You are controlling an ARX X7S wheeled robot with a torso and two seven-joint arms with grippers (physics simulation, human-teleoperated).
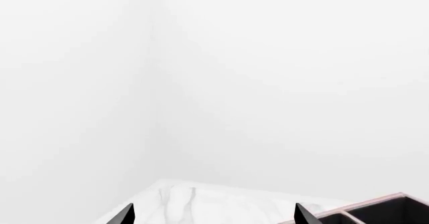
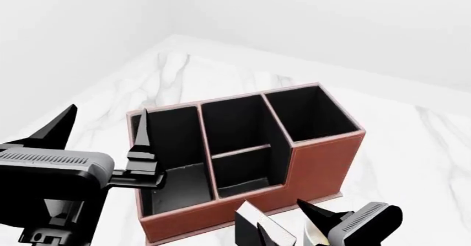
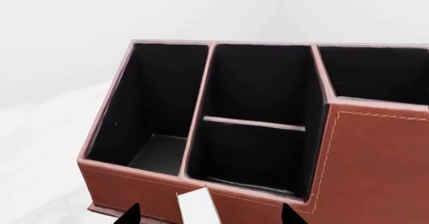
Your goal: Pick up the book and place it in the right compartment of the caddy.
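The reddish-brown caddy (image 2: 324, 163) with its black interior stands on the white marble table. Its right compartment (image 2: 312, 111) is the tall squarish bin and holds nothing; it also shows in the right wrist view (image 3: 375, 73). My right gripper (image 2: 272, 213) sits low in front of the caddy's (image 3: 375, 158) front wall with its jaws spread wide. The book (image 3: 198, 208) shows as a narrow white strip of page edges between the jaws, touching neither tip; it also shows in the head view (image 2: 271, 228). My left gripper (image 2: 105, 113) is open and empty beside the caddy's left bin.
The marble table (image 2: 412, 146) runs to a corner of plain white walls behind the caddy. The left wrist view shows my left gripper (image 1: 213, 216), bare marble and the caddy's rim (image 1: 375, 209). No mug is in view.
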